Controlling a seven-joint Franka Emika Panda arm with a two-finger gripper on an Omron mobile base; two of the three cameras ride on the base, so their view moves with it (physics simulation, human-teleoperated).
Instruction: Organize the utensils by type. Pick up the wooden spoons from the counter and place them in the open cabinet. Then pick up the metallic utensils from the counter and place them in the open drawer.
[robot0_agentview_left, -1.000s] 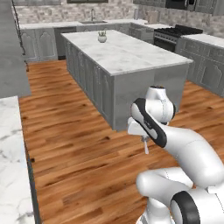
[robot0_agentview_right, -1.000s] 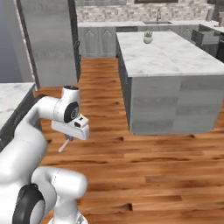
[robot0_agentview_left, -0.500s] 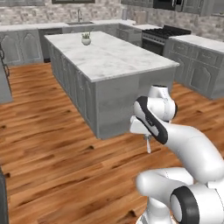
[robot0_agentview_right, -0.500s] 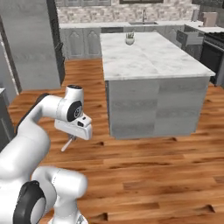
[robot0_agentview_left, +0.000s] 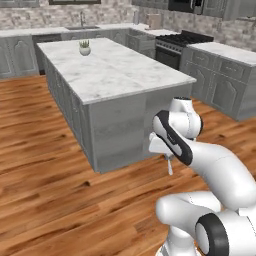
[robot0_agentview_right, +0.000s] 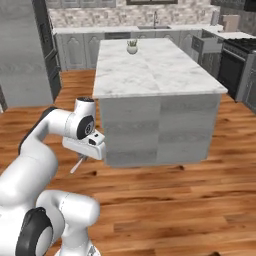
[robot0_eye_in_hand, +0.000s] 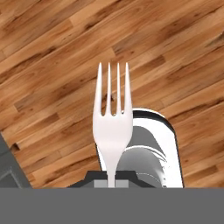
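A small thin white fork (robot0_eye_in_hand: 112, 127) is clamped by its handle in the jaws of the white arm's two-finger gripper (robot0_eye_in_hand: 111, 176), tines pointing away from the hand over the brown wooden plank floor (robot0_eye_in_hand: 52, 52). In the base views the fork (robot0_agentview_left: 170, 165) hangs below the gripper (robot0_agentview_right: 83, 156), in front of a grey kitchen island with a white marble tabletop (robot0_agentview_left: 115, 70) bearing a small potted plant (robot0_agentview_left: 85, 48). The step in hand is judged to be the carrying of a metallic utensil towards the open drawer. Next, the drawer must be reached, the fork lowered inside it, and the jaws parted. No brand, label or writing can be read.
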